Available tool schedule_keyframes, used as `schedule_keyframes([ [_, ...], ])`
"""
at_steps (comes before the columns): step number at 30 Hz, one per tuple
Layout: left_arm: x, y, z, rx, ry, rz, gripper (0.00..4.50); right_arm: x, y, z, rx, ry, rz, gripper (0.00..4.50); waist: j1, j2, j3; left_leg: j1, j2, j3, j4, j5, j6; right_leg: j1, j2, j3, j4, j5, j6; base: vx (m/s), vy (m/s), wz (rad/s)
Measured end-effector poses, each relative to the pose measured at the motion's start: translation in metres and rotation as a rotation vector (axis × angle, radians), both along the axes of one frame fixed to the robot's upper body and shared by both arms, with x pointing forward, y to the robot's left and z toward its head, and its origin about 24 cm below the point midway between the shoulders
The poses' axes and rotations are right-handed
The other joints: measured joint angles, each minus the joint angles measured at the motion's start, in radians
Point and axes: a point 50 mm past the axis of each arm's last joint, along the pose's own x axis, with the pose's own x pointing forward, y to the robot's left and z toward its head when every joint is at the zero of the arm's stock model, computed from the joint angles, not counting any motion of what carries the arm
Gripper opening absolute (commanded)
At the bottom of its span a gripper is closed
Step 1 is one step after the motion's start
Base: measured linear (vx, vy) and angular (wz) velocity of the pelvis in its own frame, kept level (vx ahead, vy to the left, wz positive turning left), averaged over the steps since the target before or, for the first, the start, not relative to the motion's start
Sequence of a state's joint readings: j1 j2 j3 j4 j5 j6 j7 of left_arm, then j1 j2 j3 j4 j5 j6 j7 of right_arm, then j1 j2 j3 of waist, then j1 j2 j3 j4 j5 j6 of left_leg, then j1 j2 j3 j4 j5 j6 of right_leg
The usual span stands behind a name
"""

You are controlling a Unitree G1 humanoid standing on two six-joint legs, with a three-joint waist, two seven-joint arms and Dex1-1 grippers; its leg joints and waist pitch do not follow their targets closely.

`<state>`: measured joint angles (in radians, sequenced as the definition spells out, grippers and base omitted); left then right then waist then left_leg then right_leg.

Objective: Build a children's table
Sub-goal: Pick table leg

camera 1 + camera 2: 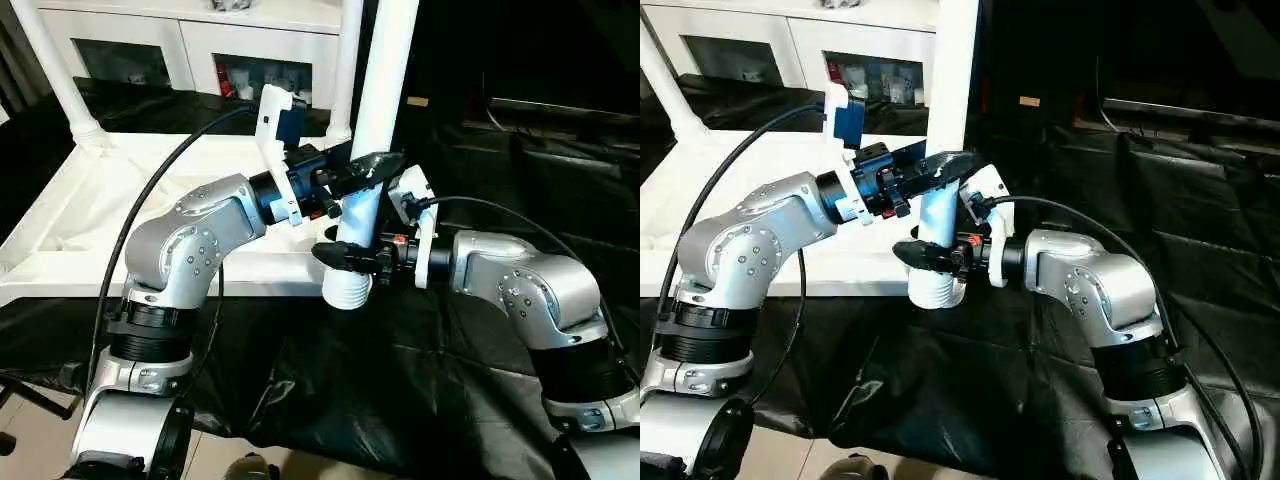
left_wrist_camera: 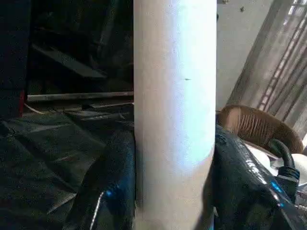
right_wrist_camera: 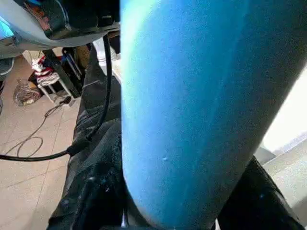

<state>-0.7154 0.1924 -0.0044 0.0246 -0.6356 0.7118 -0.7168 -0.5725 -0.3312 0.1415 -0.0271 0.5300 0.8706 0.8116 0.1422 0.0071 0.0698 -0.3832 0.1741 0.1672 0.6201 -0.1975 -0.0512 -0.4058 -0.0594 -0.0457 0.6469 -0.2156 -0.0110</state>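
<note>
The white tabletop (image 1: 150, 200) lies underside up on black cloth. A white leg (image 1: 385, 70) is held in the air over its near right corner, its ribbed end (image 1: 347, 290) hanging just past the tabletop's front edge. My left gripper (image 1: 365, 172) is shut on this leg from the left. Lower down, my right gripper (image 1: 352, 258) clasps the same leg from the right, just above the ribbed end. In the left wrist view the leg (image 2: 175, 110) sits between the black fingers (image 2: 117, 182). In the right wrist view the leg (image 3: 192, 110) is pressed between the fingers.
Two other legs stand in the tabletop's far corners, one at the left (image 1: 55, 70) and one at the right (image 1: 347, 60). A white cabinet (image 1: 200, 40) with glass doors stands behind. Black cloth (image 1: 400, 380) covers the surface in front and to the right.
</note>
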Motion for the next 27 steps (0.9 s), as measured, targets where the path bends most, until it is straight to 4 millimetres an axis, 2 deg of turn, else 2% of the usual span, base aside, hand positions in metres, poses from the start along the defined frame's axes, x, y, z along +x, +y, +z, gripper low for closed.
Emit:
schedule_keyframes([
  [7,0.000,0.000,-0.001,0.001,0.003,0.002,1.84,0.000,0.001,-0.001,0.010,0.018,-0.004,1.90,0.000,-0.004,-0.001,0.000,0.000,0.000,0.000,0.000,0.000,0.000,0.000,0.000,0.000,0.000,0.000,0.000,0.000,0.00],
  [18,0.002,0.000,-0.002,-0.001,0.016,0.018,1.84,0.001,0.001,-0.002,0.012,0.031,-0.014,1.88,0.000,-0.008,-0.002,0.000,0.000,0.000,0.000,0.000,0.000,0.000,0.000,0.000,0.000,0.001,0.000,0.000,0.000,0.00],
  [19,0.003,0.001,-0.002,-0.005,0.020,0.024,2.40,0.001,0.001,-0.002,0.013,0.031,-0.021,1.88,0.000,-0.008,-0.002,0.000,0.000,0.000,0.000,0.001,-0.001,0.000,0.000,0.000,0.000,0.002,0.000,0.000,0.000,0.00],
  [20,0.004,0.001,-0.002,-0.009,0.022,0.031,2.54,0.002,0.002,-0.002,0.017,0.029,-0.030,1.88,0.000,-0.008,-0.002,0.000,0.000,0.000,0.000,0.001,-0.001,0.000,0.000,0.000,0.000,0.002,0.000,0.000,0.000,0.00],
  [22,0.005,0.004,-0.001,-0.018,0.019,0.049,2.54,0.003,0.004,-0.003,0.021,0.026,-0.062,1.88,-0.001,-0.008,-0.002,0.000,0.000,0.000,0.000,0.001,-0.002,0.000,0.000,0.000,0.000,0.003,0.000,0.000,0.000,0.00],
  [27,0.008,0.016,0.010,-0.096,-0.060,0.116,2.86,0.008,-0.007,-0.014,0.019,0.072,-0.175,1.88,0.000,-0.008,-0.001,0.000,0.000,0.000,0.000,0.004,-0.007,0.000,0.000,0.000,-0.001,0.006,0.000,0.000,0.000,0.00],
])
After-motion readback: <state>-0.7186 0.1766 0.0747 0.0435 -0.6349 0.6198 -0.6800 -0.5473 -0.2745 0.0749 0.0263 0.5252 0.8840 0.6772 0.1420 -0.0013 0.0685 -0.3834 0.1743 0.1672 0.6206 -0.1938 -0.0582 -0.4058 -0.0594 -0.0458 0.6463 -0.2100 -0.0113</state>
